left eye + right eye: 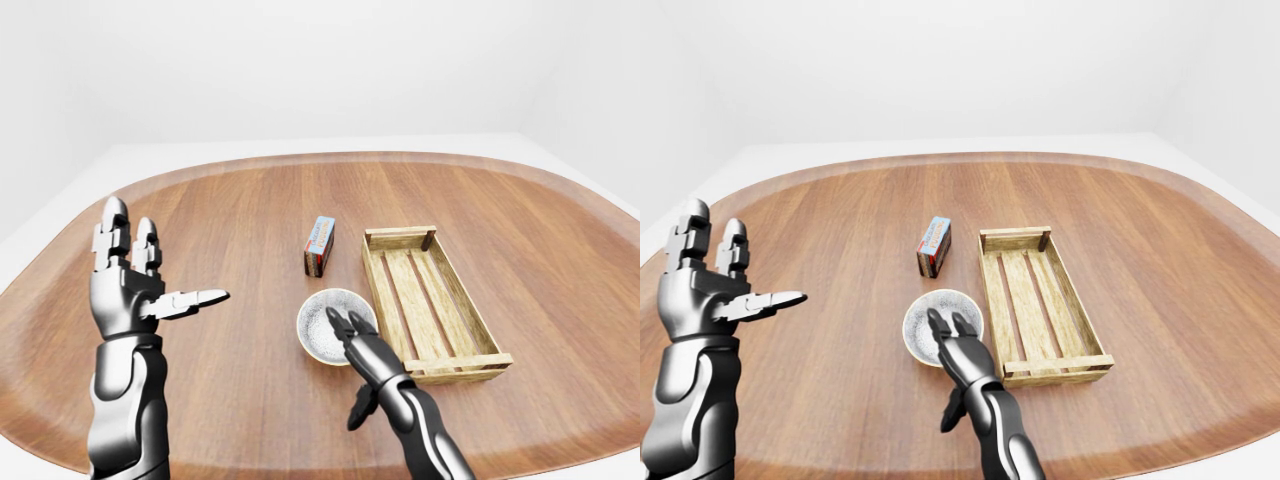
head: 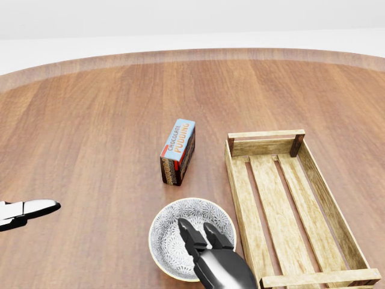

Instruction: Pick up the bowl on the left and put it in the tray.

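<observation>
The bowl (image 2: pixel 192 239) is being seen on the wooden table (image 1: pixel 230 200), just left of the tray (image 1: pixel 430 300) in the eye views and below the pudding box (image 2: pixel 178 151). It is being overhung by the right hand (image 2: pixel 201 232) — two fingers are being reached past the near rim over the bowl's inside, the thumb being kept below and apart, nothing clenched. The left hand (image 1: pixel 130 280) is being held spread and empty, well off to the left — the farther one.
</observation>
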Tool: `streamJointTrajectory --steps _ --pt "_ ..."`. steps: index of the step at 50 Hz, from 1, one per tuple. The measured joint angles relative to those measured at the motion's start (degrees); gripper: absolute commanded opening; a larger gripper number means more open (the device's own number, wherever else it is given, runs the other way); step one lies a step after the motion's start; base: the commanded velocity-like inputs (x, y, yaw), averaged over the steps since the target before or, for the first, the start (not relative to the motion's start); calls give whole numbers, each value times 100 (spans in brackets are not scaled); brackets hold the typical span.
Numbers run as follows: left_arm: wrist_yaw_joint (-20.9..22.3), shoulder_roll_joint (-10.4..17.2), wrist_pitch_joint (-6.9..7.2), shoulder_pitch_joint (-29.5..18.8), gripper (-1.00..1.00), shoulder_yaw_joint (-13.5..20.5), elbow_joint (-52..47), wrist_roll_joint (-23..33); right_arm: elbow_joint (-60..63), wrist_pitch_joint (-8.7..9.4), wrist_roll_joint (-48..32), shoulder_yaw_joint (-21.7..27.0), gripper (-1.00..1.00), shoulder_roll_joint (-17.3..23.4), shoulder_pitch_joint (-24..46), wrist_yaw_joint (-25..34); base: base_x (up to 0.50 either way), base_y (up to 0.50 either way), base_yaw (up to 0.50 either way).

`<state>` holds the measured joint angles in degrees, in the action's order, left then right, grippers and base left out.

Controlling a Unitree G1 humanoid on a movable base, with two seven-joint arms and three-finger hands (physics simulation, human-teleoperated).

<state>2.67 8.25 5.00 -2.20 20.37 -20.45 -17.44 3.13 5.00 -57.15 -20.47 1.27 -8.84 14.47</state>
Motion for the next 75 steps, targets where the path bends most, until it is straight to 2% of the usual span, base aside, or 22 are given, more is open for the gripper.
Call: streamJointTrajectory --steps 75 --pt "7 -25 0 25 100 -14 -53 20 -863 0 -864 495 100 -162 710 704 0 0 0"
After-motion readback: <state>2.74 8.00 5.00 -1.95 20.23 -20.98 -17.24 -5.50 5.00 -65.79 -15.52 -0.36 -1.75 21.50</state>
